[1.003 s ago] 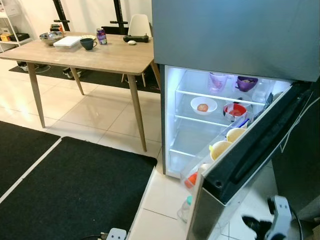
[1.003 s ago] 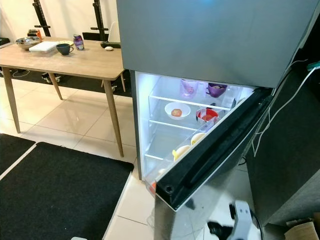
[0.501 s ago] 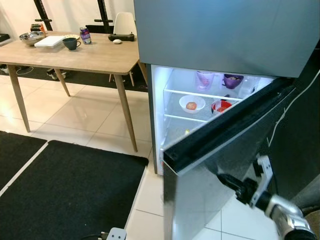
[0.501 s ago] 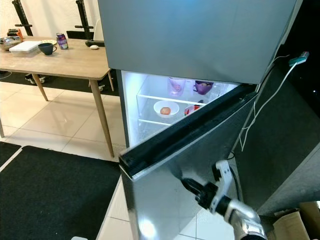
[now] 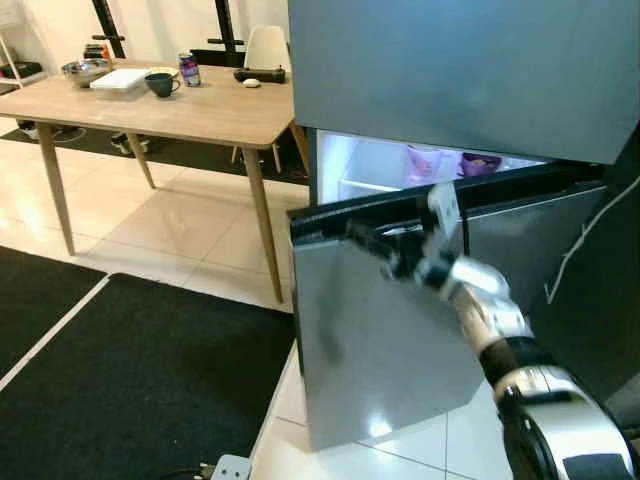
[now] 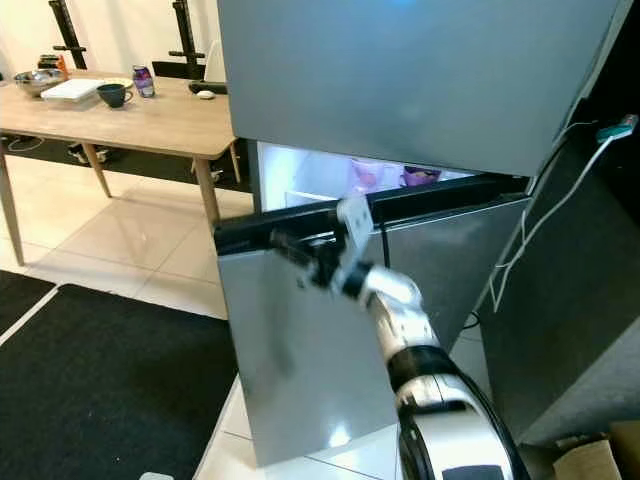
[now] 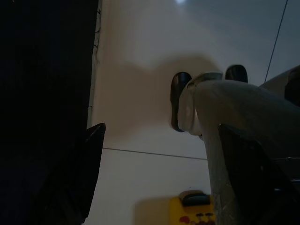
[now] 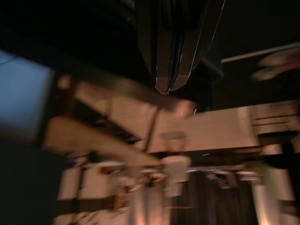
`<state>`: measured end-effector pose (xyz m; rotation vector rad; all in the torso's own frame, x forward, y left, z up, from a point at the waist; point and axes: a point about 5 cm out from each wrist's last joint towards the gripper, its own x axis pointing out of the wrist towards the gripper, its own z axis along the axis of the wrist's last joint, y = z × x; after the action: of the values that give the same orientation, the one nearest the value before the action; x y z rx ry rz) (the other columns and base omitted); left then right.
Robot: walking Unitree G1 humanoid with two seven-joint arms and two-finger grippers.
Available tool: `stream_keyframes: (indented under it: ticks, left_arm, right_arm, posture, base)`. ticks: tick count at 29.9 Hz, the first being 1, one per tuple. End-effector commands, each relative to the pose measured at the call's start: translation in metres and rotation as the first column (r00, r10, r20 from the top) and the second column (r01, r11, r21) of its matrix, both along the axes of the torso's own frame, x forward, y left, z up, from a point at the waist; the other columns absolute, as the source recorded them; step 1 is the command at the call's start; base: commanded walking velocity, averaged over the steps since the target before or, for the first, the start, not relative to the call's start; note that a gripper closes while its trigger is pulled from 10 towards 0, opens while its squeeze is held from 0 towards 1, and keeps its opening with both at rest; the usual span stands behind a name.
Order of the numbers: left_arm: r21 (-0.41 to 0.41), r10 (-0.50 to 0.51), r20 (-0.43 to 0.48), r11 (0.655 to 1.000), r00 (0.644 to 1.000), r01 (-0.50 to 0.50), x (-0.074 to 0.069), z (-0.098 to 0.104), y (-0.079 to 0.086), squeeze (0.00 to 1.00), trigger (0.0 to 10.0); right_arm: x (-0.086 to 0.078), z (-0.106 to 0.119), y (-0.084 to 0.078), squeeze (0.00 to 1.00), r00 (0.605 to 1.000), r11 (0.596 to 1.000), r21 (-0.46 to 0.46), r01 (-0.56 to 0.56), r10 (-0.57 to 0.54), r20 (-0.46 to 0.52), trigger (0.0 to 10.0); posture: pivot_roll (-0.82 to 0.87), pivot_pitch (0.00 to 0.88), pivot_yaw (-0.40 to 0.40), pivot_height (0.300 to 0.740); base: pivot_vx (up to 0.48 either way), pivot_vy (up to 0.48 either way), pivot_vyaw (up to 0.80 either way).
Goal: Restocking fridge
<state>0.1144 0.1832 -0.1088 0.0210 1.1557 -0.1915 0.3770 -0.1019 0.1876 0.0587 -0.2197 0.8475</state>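
Note:
The grey fridge (image 5: 460, 70) stands ahead, its lower door (image 5: 400, 340) swung almost closed. A narrow lit gap above the door shows a pink cup (image 5: 425, 160) and a purple bowl (image 5: 482, 163) on a shelf. My right arm reaches forward, and its gripper (image 5: 365, 238) lies against the black top edge of that door. In the right wrist view its fingers (image 8: 161, 56) are pressed together, holding nothing. My left gripper (image 7: 159, 178) hangs open over pale floor tiles, beside my own leg (image 7: 220, 122).
A wooden table (image 5: 215, 112) at the left back carries a dark mug (image 5: 160, 84), a can (image 5: 187, 69), a white tray and a metal bowl. A black mat (image 5: 130, 370) covers the floor at left. A white cable (image 6: 545, 200) hangs right of the fridge.
The lower fridge door has swung from wide open to almost closed. My right arm has risen from just below table height to the door's top edge. The view has shifted.

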Motion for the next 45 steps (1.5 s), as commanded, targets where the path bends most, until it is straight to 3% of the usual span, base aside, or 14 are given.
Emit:
stream_keyframes:
  ticks: [1,5,6,8,10,11,13,17,18,20,24,25,37,45]
  left_arm:
    - [-0.010,0.004,-0.064,1.000,0.998,-0.004,-0.018,-0.005,-0.004,0.00,10.0]
    - [-0.004,0.001,-0.063,1.000,0.998,-0.001,-0.018,-0.005,-0.003,0.00,10.0]
    - [-0.004,0.001,-0.063,1.000,0.998,-0.001,-0.018,-0.005,-0.003,0.00,10.0]
    - [0.001,-0.009,-0.066,1.000,0.998,0.009,-0.019,-0.006,-0.002,0.00,10.0]
    - [0.002,-0.017,-0.065,1.000,0.998,0.017,-0.018,-0.006,-0.003,0.00,10.0]
    - [0.002,-0.018,-0.065,1.000,0.998,0.019,-0.018,-0.005,-0.004,0.00,10.0]
    - [0.002,-0.019,-0.064,1.000,0.998,0.020,-0.018,-0.005,-0.004,0.00,10.0]
    - [0.004,-0.036,-0.047,0.999,0.998,0.036,-0.012,-0.004,-0.005,0.00,10.0]
    - [0.004,-0.036,-0.047,0.999,0.998,0.036,-0.012,-0.004,-0.005,0.00,10.0]
    - [0.018,-0.048,-0.041,0.999,0.998,0.049,-0.009,-0.003,-0.004,0.00,10.0]
    - [0.016,-0.061,-0.043,0.998,0.997,0.061,-0.008,-0.003,-0.004,0.00,10.0]
    - [0.013,-0.075,-0.042,0.997,0.996,0.076,-0.007,-0.003,-0.004,0.00,10.0]
    - [0.014,-0.081,-0.038,0.997,0.996,0.082,-0.004,-0.002,-0.005,0.00,10.0]
    - [0.011,-0.072,-0.045,0.997,0.996,0.073,-0.004,-0.002,-0.005,0.00,10.0]
  right_arm:
    - [-0.002,-0.027,-0.012,0.00,0.991,0.995,-0.050,0.089,-0.094,-0.098,10.0]
    - [-0.021,-0.087,-0.034,0.00,0.934,0.963,-0.210,0.168,-0.224,-0.279,10.0]
    - [-0.021,-0.087,-0.034,0.00,0.934,0.963,-0.210,0.168,-0.224,-0.279,10.0]
    - [-0.046,-0.134,-0.050,0.00,0.871,0.922,-0.340,0.183,-0.313,-0.379,10.0]
    - [-0.076,-0.175,-0.073,0.00,0.730,0.890,-0.377,0.254,-0.433,-0.529,10.0]
    - [-0.083,-0.183,-0.079,0.00,0.688,0.882,-0.383,0.274,-0.458,-0.562,10.0]
    - [-0.087,-0.187,-0.081,0.00,0.667,0.878,-0.386,0.284,-0.470,-0.579,10.0]
    - [-0.161,-0.245,-0.119,0.00,0.426,0.726,-0.654,0.213,-0.672,-0.606,10.0]
    - [-0.161,-0.245,-0.119,0.00,0.426,0.726,-0.654,0.213,-0.672,-0.606,10.0]
    - [-0.191,-0.260,-0.131,0.00,0.329,0.674,-0.717,0.180,-0.728,-0.602,10.0]
    - [-0.208,-0.266,-0.139,0.00,0.272,0.646,-0.746,0.162,-0.756,-0.596,10.0]
    - [-0.227,-0.273,-0.147,0.00,0.198,0.624,-0.767,0.148,-0.779,-0.595,10.0]
    - [-0.260,-0.283,-0.155,0.00,0.066,0.565,-0.812,0.145,-0.825,-0.562,10.0]
    - [-0.259,-0.281,-0.161,0.00,0.056,0.547,-0.821,0.164,-0.836,-0.546,10.0]
  posture:
    - [-0.02,0.000,-0.051,0.740]
    - [-0.03,0.000,-0.051,0.740]
    - [-0.03,0.000,-0.051,0.740]
    - [-0.03,0.000,-0.050,0.740]
    - [-0.04,0.000,-0.053,0.740]
    - [-0.04,0.000,-0.053,0.740]
    - [-0.04,0.000,-0.053,0.740]
    - [-0.04,0.000,-0.046,0.740]
    - [-0.04,0.000,-0.046,0.740]
    - [-0.05,0.000,-0.040,0.740]
    - [-0.05,0.000,-0.037,0.740]
    - [-0.05,0.000,-0.032,0.740]
    - [-0.06,0.000,-0.026,0.740]
    - [-0.06,0.000,-0.025,0.740]
  base:
    - [0.000,0.000,0.00]
    - [0.000,0.000,0.00]
    - [0.000,0.000,0.00]
    - [0.000,0.000,0.00]
    - [0.000,0.000,0.77]
    - [0.000,0.000,0.77]
    - [0.000,0.000,0.77]
    - [0.000,0.000,0.75]
    - [0.000,0.000,0.75]
    - [0.000,0.000,0.75]
    - [0.000,0.000,0.75]
    - [0.000,0.000,0.75]
    - [0.000,0.000,0.58]
    - [0.000,-0.480,0.00]
